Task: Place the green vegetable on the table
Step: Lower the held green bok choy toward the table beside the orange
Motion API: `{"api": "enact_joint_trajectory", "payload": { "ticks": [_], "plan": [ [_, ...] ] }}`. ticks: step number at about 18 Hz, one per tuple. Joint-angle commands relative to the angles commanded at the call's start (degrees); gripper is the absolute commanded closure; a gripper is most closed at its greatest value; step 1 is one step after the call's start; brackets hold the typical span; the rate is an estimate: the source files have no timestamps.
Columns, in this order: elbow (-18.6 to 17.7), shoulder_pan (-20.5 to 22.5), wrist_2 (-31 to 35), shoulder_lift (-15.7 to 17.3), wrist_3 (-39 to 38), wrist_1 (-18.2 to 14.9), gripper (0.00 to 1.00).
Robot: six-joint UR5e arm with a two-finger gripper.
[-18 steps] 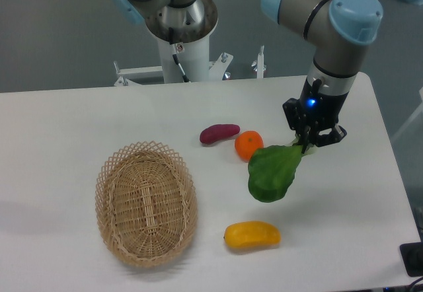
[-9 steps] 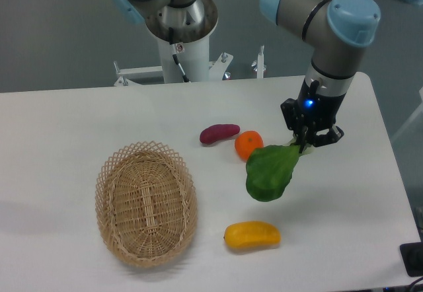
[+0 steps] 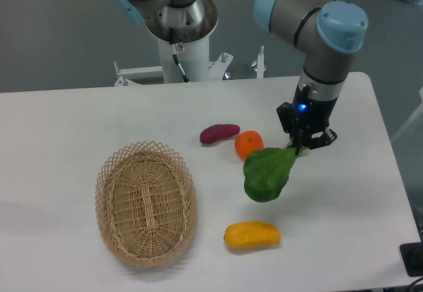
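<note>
The gripper (image 3: 303, 146) is pinching the green vegetable (image 3: 267, 174) by its short pale stem, with the jaws closed around that stem. The broad dark leaf is hanging down and out to the camera-left of the fingers, tilted, and appears to be held off the table (image 3: 59, 127) rather than resting on it, though the gap beneath is hard to judge from this single view.

Just to the camera-left of the gripper, an orange (image 3: 248, 144) is sitting beside the upper edge of the leaf, close to it or overlapping in view; whether they are touching cannot be told. Beyond the orange a purple sweet potato (image 3: 219, 133) is lying. Below the leaf, toward the camera, a yellow fruit (image 3: 252, 234) is resting apart from it. A wicker basket (image 3: 145, 203) is standing well away to the camera-left.

The vegetable looks like a light toy. Since the leaf is drooping from the stem, it is probably somewhat soft and may swing or flop on release. The stem seems the firmest, narrowest part, so the present hold looks sensible.
</note>
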Motion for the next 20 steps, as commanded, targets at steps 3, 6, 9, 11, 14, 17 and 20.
{"api": "enact_joint_trajectory", "payload": {
  "ticks": [3,6,9,11,14,17,20],
  "plan": [
    [-2.82,-1.32,2.11,-0.79,0.79,6.00,0.88],
    [-3.26,-2.20,3.08,-2.02,1.14,6.53,0.88],
    [-2.92,-3.69,6.50,-3.43,5.35,6.71,0.88],
    [-2.92,-4.40,6.95,-4.22,5.80,6.80,0.88],
    [-3.44,-5.97,7.74,-5.36,5.63,7.50,0.87],
    [-3.44,-6.59,8.44,-6.15,5.01,7.59,0.87],
    [-3.44,-6.95,8.44,-6.42,5.01,7.59,0.75]
  ]
}}
